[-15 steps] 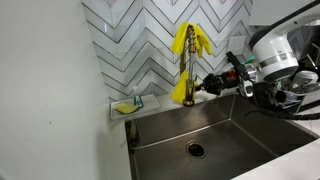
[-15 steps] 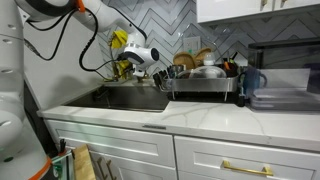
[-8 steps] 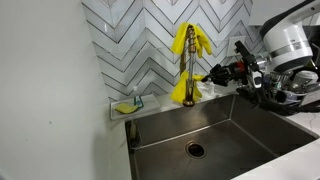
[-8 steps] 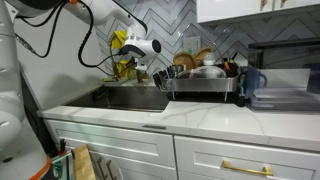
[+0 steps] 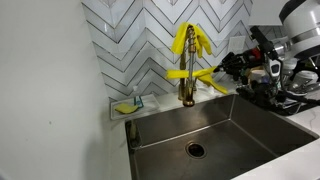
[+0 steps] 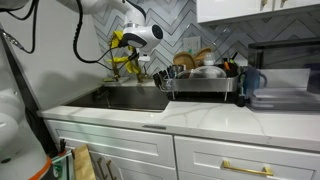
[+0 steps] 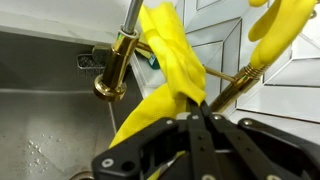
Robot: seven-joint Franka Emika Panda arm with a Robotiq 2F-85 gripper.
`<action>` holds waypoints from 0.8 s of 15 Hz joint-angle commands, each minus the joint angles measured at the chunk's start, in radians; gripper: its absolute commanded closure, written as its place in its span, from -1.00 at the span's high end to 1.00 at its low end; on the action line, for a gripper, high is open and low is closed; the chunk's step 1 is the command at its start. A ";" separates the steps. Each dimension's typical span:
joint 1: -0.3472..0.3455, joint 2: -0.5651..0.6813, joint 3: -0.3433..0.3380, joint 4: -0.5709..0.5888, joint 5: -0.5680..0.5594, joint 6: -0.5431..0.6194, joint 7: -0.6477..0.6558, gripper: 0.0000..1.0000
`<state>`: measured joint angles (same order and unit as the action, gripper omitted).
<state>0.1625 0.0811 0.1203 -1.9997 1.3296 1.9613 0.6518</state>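
Claw has been drawn back from the tap since the earlier frame, up and away along the tiled wall. The yellow glove has been pulled out with it and is now stretched sideways across the tap stem, above the sink.

Claw state: clenched on the glove. In the wrist view the fingers are seen pinched together with yellow rubber trapped between them. The rest of the glove runs up and away towards the brass tap.

Glove position: one end is gripped and the far end sticks out past the tap stem, about midway up. It is held clear of the basin. Whether it is hooked on the stem or only resting against it cannot be told.

A second glove is draped over the top of the tap, fingers hanging down, apart from the claw.

A sponge is seen in a small holder at the back edge of the sink, well apart from the claw. The drain is seen in the basin floor. In an exterior view a loaded dish rack is seen on the worktop just beside the sink.
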 commanded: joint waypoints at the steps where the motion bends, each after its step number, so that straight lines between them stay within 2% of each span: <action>1: -0.020 -0.081 -0.012 -0.050 -0.066 0.019 0.015 -0.99; 6: -0.035 -0.142 -0.011 -0.057 -0.181 0.000 0.044 -0.99; 12: -0.040 -0.228 0.003 -0.044 -0.396 -0.047 0.133 -0.99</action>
<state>0.1327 -0.0825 0.1105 -2.0206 1.0364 1.9484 0.7302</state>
